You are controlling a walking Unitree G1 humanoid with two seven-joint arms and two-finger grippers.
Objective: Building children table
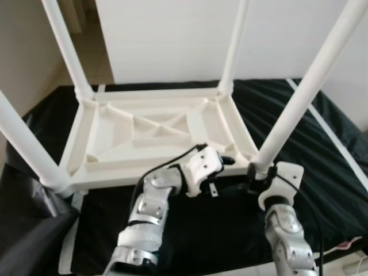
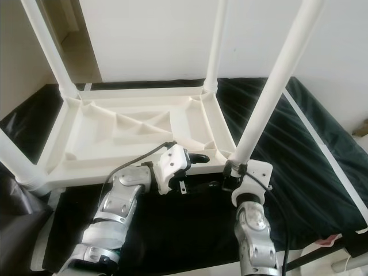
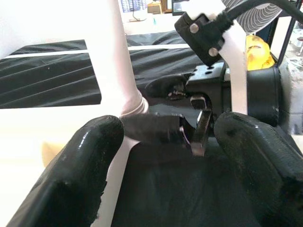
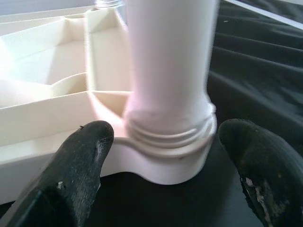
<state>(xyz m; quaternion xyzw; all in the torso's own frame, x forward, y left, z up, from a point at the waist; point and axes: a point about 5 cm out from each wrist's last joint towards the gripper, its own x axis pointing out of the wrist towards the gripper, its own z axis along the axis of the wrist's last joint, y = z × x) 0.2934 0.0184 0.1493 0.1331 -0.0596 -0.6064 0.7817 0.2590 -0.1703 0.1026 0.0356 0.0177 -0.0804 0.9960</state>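
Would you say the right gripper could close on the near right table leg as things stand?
Probably yes. The right gripper is open, its fingers on either side of the near right leg at the base, where it meets the upturned tabletop. Nothing lies between them.

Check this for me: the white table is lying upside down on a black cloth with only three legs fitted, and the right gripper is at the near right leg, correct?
Not quite: the table has four legs fitted, one at each corner, as the left eye view shows. The rest holds: it lies upside down on the black cloth, and the right gripper sits open around the near right leg.

Bright, soft daylight washes out the white table (image 1: 155, 132); wrist views are blurred close up, the leg (image 4: 165, 61) smeared.
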